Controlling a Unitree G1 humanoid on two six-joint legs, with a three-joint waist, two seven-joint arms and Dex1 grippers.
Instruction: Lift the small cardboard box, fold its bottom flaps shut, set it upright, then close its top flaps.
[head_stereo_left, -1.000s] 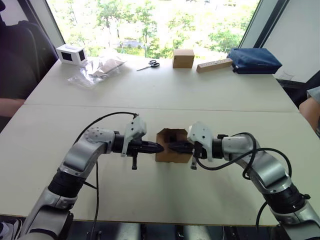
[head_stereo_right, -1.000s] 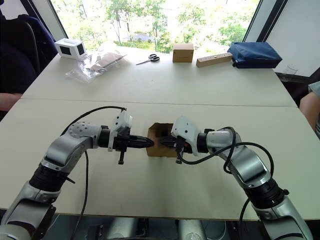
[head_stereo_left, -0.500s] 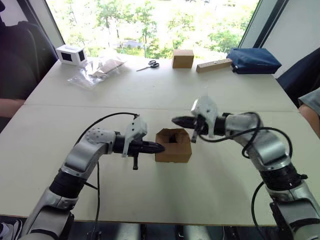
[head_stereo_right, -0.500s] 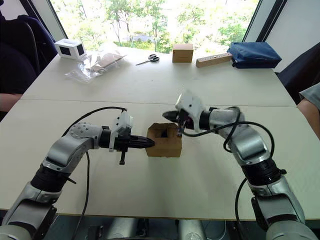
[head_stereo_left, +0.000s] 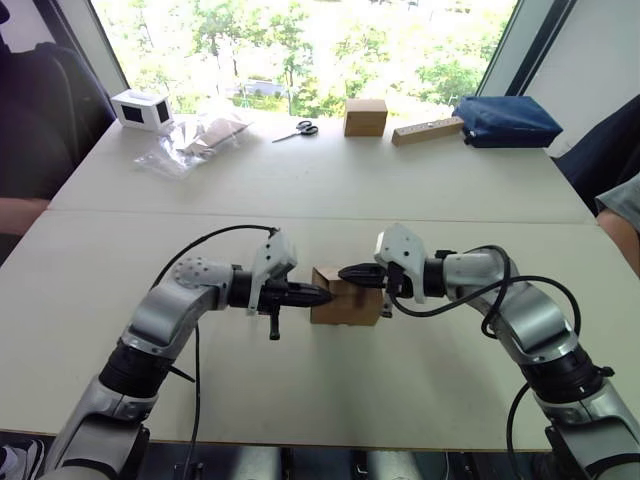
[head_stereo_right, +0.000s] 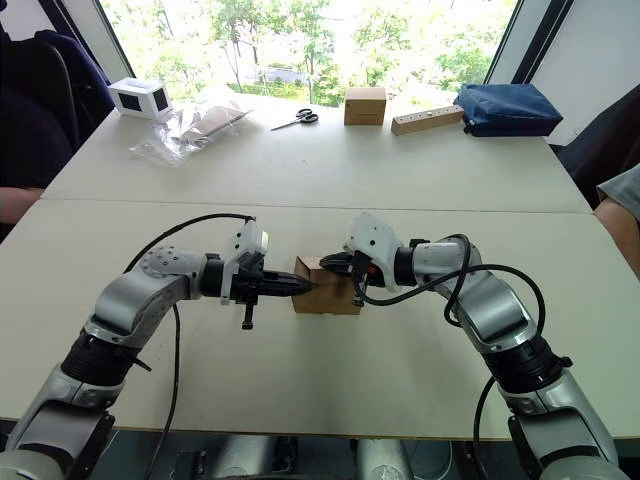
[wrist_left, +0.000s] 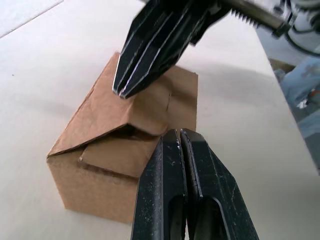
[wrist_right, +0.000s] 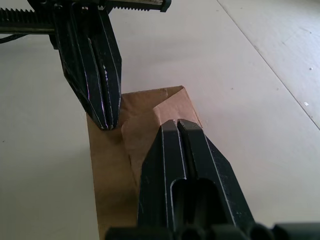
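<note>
The small cardboard box (head_stereo_left: 348, 303) stands upright on the table between my two grippers. Its top flaps (wrist_left: 112, 112) are folded down over the opening, one lying over the other with a slightly raised edge. My left gripper (head_stereo_left: 322, 295) is shut, and its tip rests at the box's upper left edge. My right gripper (head_stereo_left: 345, 272) is also shut. It reaches in from the right, and its tip lies on the folded top flaps. In the right wrist view my own fingertips (wrist_right: 169, 126) rest on a flap, with the left gripper (wrist_right: 107, 125) opposite. The bottom flaps are hidden under the box.
Along the far edge of the table are a white box with a dark window (head_stereo_left: 140, 108), a clear plastic bag (head_stereo_left: 195, 140), scissors (head_stereo_left: 299, 129), a cube-like brown box (head_stereo_left: 366, 117), a wooden block (head_stereo_left: 428, 130) and a blue bag (head_stereo_left: 508, 120). People sit at the left (head_stereo_left: 25, 150) and right (head_stereo_left: 622, 205) table edges.
My right gripper has come down from above the box's far side onto its top. The opening that showed before is now covered by flaps. My left gripper has stayed at the box's left side.
</note>
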